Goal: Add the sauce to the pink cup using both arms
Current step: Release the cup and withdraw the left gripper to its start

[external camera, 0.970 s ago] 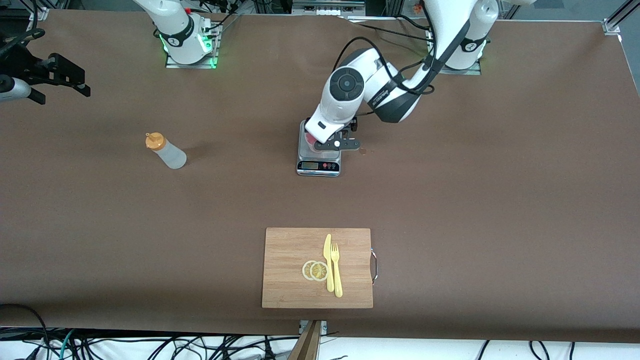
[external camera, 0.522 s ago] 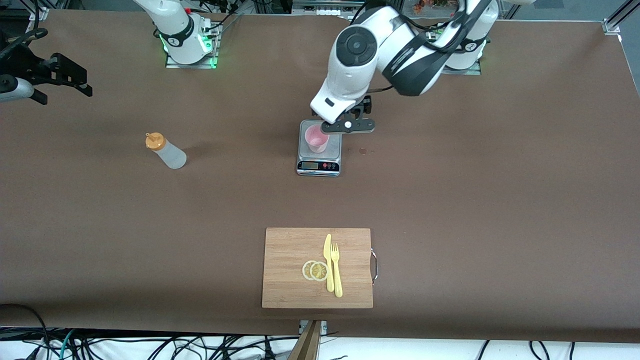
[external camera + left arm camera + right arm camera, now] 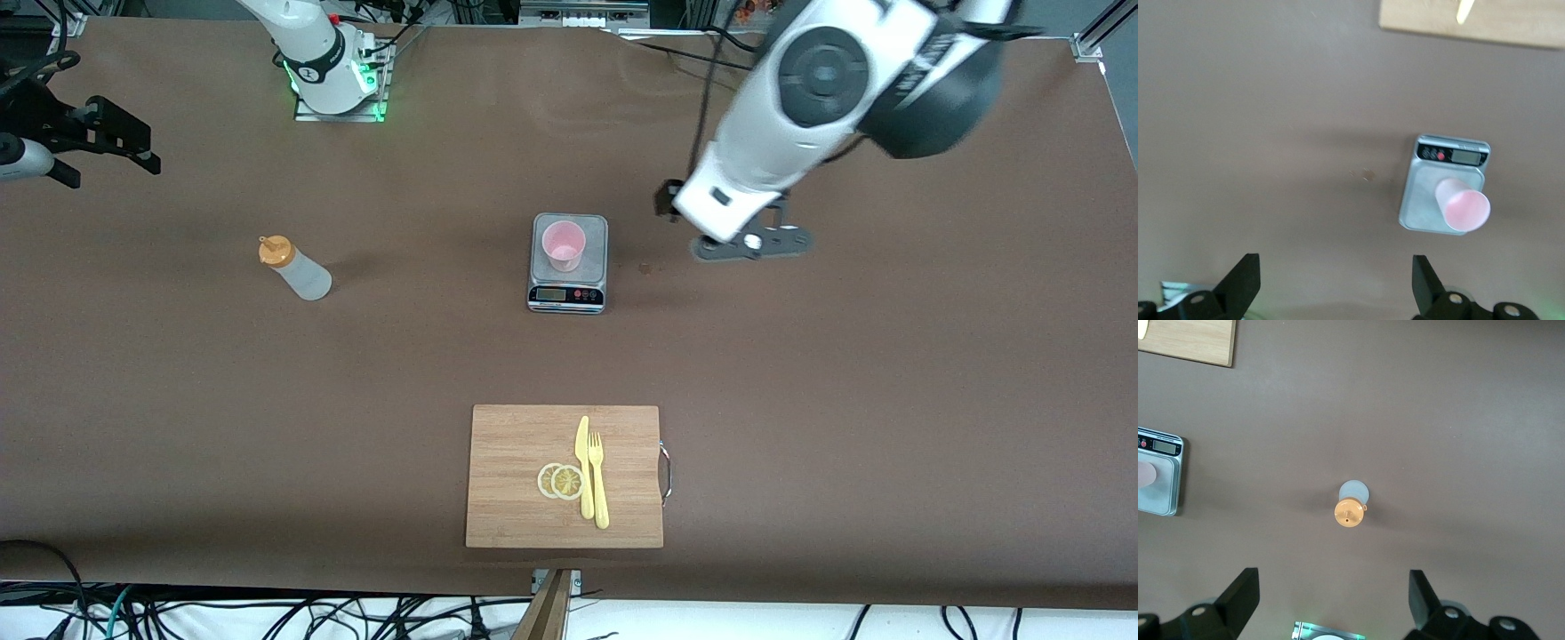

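Sauce [image 3: 296, 269] level indiscernible

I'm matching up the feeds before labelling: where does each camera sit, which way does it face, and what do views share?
Front view: high across the table, facing the bases; both arms show, left claw in the air, open.
Left wrist view: looks down on the pink cup standing on the scale; claw fingertips show.
Right wrist view: looks down over the sauce; right claw open.
Shared: scale and cup appear in all three.

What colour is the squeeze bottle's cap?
Orange, on the sauce bottle; clearest in the right wrist view.
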Controlling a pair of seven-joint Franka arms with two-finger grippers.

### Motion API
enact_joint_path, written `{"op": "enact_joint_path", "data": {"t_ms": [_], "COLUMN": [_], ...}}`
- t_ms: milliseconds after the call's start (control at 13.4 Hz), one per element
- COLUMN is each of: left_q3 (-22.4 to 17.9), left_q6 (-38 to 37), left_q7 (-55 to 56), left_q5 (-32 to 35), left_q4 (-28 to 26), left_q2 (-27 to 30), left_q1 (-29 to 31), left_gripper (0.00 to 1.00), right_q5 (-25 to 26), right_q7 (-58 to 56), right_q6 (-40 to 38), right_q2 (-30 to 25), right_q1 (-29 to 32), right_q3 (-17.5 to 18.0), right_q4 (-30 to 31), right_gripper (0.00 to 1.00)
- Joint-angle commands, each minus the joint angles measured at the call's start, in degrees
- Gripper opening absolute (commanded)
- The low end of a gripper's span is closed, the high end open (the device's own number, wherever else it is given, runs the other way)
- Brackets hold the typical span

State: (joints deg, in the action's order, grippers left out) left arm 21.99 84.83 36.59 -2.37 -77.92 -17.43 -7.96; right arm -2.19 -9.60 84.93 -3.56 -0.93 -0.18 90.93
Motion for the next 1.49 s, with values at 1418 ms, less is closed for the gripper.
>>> {"op": "enact_joint_path", "data": {"t_ms": [1418], "left_q3": [-18.3], "left_q6": [11.15], "left_q7": [-37.56], "left_q5": [2.28], "left_q4": [-22.43], "left_q2": [21.64], "left_q1": [11.82], "left_gripper": [1.0], "right_q5": [-4.74], "right_q7": [-47.58], "right_q6": [-0.64], "right_q2": [3.55], "right_q1": [6.8], "right_q3": [-0.26], "right_q4": [4.52], "right_gripper": [0.99]}}
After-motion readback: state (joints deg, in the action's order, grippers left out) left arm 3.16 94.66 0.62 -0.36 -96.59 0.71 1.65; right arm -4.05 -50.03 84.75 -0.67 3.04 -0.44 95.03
